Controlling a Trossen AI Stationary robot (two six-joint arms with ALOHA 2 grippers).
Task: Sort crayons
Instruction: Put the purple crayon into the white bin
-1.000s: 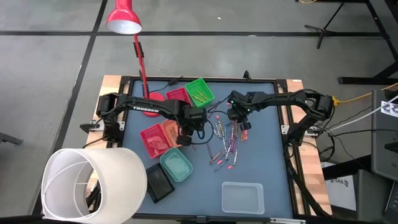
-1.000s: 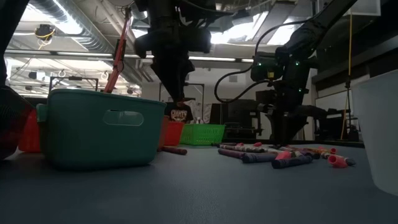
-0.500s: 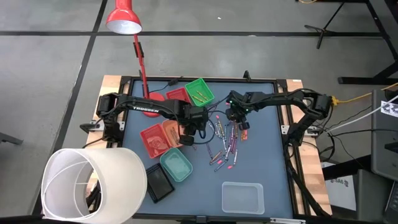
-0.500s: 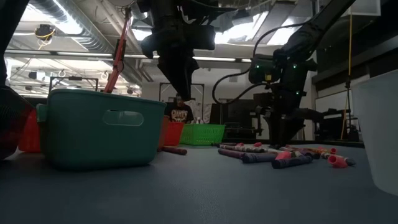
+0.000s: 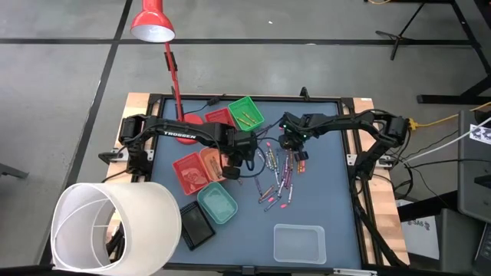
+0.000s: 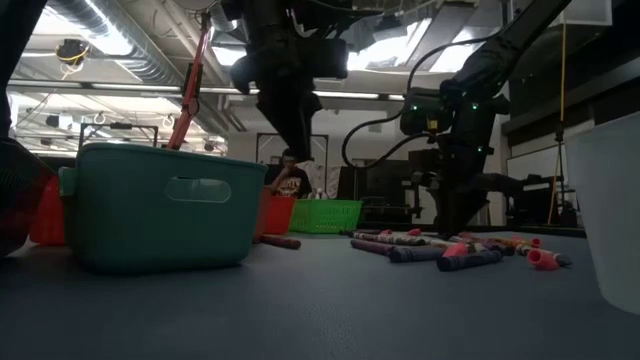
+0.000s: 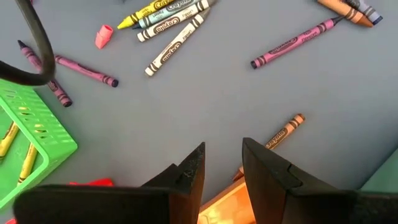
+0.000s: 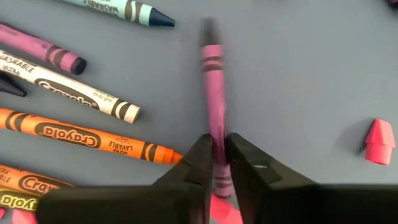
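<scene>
Many crayons (image 5: 280, 172) lie loose on the blue-grey table, right of the small trays. My right gripper (image 8: 219, 146) points down over the pile's far part (image 5: 287, 147), shut on a magenta crayon (image 8: 211, 81). Beside that crayon lie an orange crayon (image 8: 93, 137), a white one (image 8: 68, 90) and a pink stub (image 8: 378, 142). My left gripper (image 7: 222, 155) hangs open above the table by the orange tray (image 5: 211, 161), nothing between its fingers. An orange crayon (image 7: 280, 132) lies on the table just beyond its fingers. My right gripper pinches the magenta crayon's back half (image 8: 216, 127) between its two fingers, which come from above and lie across it. The crayon's pointed end (image 8: 208, 28) sticks out ahead of the fingers, about level. Whether it still rests on the table cannot be told.
A green tray (image 5: 247, 113) holding yellow crayons and a red tray (image 5: 219, 117) stand at the far side. A red tray (image 5: 189, 172) and a teal tray (image 5: 217, 203) sit at the left. Near the front edge are a clear bin (image 5: 299, 243) and a big white cylinder (image 5: 115, 226).
</scene>
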